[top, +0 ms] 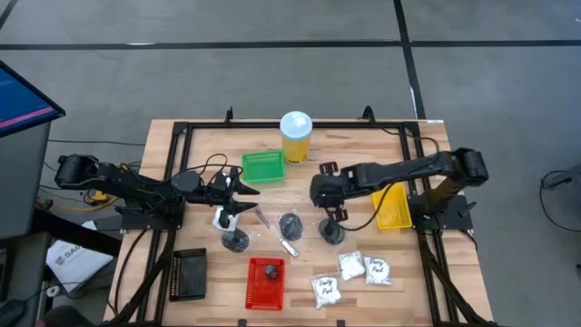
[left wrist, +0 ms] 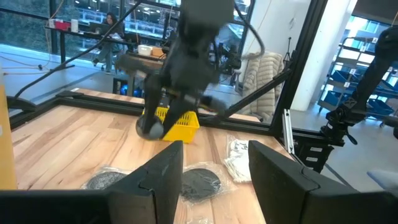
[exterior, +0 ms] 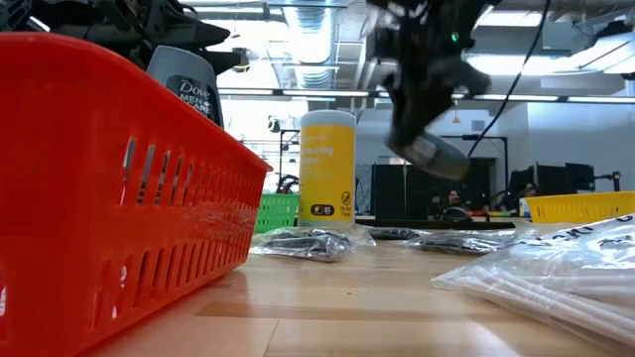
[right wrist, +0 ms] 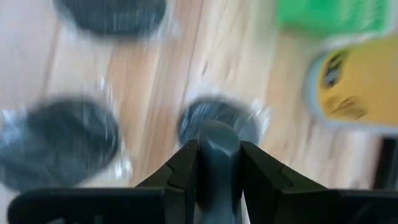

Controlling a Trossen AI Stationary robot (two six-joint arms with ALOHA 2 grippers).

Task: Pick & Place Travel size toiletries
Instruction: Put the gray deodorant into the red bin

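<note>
My right gripper [top: 331, 214] hangs above the table's middle, shut on a small dark grey bottle [exterior: 434, 155]. Under it lie dark round pucks in clear wrap [top: 290, 224] [top: 331, 232] [top: 236, 241]. White sachets [top: 352, 265] [top: 377, 270] [top: 325, 289] rest flat near the near edge, and a thin silvery tube [top: 289, 247] lies between them and the pucks. A grey Dove bottle [exterior: 190, 84] stands up past the red tray's rim [exterior: 119, 109]. My left gripper [left wrist: 214, 180] is open, level, left of the pucks, pointing toward the right arm [left wrist: 186, 56]. My right gripper pinches the small dark grey bottle [right wrist: 217, 146] between its two fingers [right wrist: 180, 168], which come from above, slanting down. The bottle is lifted clear of the table and sticks out tilted below the fingertips [exterior: 434, 155], above a wrapped puck [right wrist: 217, 118].
Green tray [top: 263, 167] and tall yellow jar with white lid [top: 296, 136] stand at the far middle. The yellow tray [top: 392, 206] sits right, under the right arm. Black tray [top: 189, 272] and red tray [top: 265, 283] lie near the near edge. A dark frame [top: 182, 136] rims the table.
</note>
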